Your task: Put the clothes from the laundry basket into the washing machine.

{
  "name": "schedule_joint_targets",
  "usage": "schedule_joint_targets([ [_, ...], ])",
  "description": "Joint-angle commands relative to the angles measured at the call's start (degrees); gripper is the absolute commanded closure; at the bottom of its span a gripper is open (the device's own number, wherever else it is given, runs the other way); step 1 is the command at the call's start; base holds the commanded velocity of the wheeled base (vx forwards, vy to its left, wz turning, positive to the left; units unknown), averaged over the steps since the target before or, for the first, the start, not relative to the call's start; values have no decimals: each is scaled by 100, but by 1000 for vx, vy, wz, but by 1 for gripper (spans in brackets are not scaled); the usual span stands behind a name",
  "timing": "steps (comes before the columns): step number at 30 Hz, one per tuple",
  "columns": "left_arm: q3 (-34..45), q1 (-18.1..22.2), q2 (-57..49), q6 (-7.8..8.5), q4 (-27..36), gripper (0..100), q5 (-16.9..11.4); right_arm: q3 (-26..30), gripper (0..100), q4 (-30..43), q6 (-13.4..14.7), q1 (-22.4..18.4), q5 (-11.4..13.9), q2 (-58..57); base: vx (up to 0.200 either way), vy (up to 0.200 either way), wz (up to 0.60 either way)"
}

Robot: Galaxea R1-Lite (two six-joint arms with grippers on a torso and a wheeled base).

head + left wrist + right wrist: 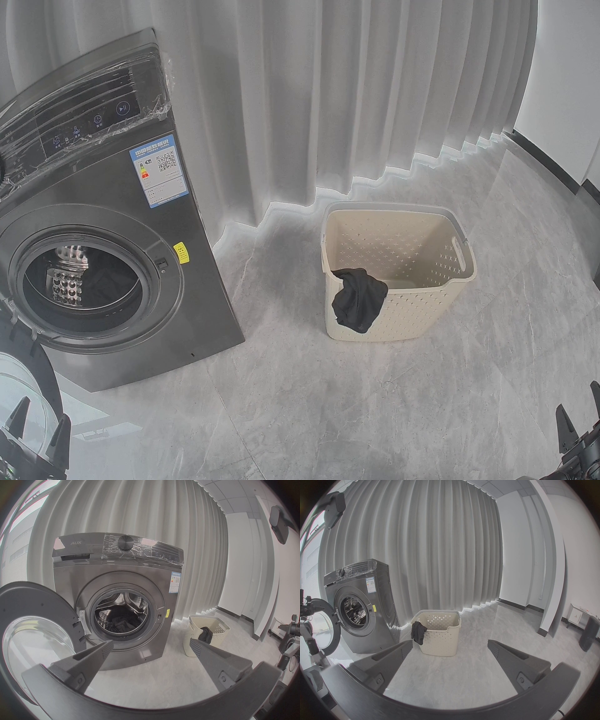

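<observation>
Left end effector (42,414): jaws apart, empty, just beside the round glass door (19,387), which is swung wide open. Grey front-loading washing machine (106,237): dark clothes (120,622) lie in the drum. White pleated curtain (350,94) behind. Cream perforated plastic laundry basket (400,312) stands on the grey tile floor (350,406), well apart from the machine, with a black garment (358,300) draped over its near rim. Right end effector (580,406): jaws apart, empty.

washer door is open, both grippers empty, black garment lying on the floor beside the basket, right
The black garment is not on the floor: it hangs over the rim of the laundry basket, as the head view shows. The washer door is open, and the left gripper and right gripper are empty.
</observation>
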Motion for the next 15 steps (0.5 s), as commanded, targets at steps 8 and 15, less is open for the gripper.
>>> schedule_joint_targets([
  [8, 101, 0, 9, 1, -3, 0, 1, 101, 0, -3, -2, 9, 4, 9, 0, -100, 0],
  [15, 101, -9, 9, -7, -3, 0, -25, 101, 0, -3, -2, 9, 4, 9, 0, 0, 0],
])
